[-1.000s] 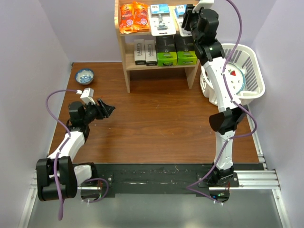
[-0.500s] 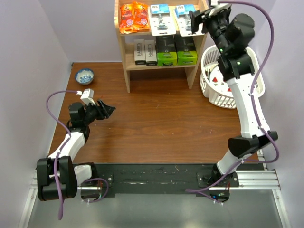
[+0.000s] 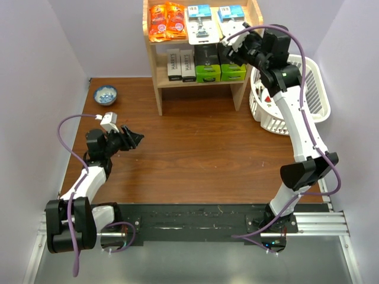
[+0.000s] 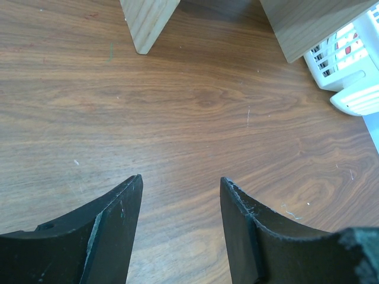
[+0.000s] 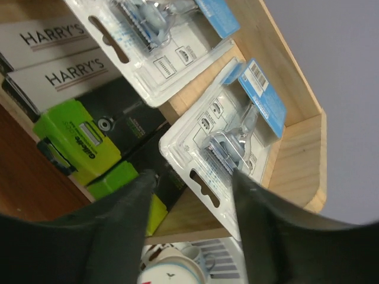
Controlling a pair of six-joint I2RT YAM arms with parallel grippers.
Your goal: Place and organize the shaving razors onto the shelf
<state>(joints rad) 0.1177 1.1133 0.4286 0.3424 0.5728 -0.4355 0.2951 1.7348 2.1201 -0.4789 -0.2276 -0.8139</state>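
Note:
The wooden shelf (image 3: 151, 56) stands at the back. On its top board lie two blister-card razors (image 3: 199, 25) (image 3: 231, 14). On the lower board stand HARRY'S boxes (image 3: 175, 64) and two black boxes with lime ends (image 3: 207, 64) (image 3: 234, 68). My right gripper (image 3: 232, 48) is open and empty, just in front of the shelf's right end. In the right wrist view its fingers (image 5: 193, 173) frame the near end of the right blister card (image 5: 237, 130), apart from it. My left gripper (image 3: 134, 139) is open and empty over the table (image 4: 181, 179).
Orange snack packets (image 3: 166, 21) lie at the top board's left. A white basket (image 3: 314, 89) with crockery (image 5: 177, 269) stands right of the shelf, under my right arm. A blue bowl (image 3: 105, 93) sits at the far left. The shelf legs (image 4: 148, 23) show in the left wrist view.
My right gripper has drawn back from over the top board's right blister card to in front of the shelf. The card stays on the board. The left arm has not moved.

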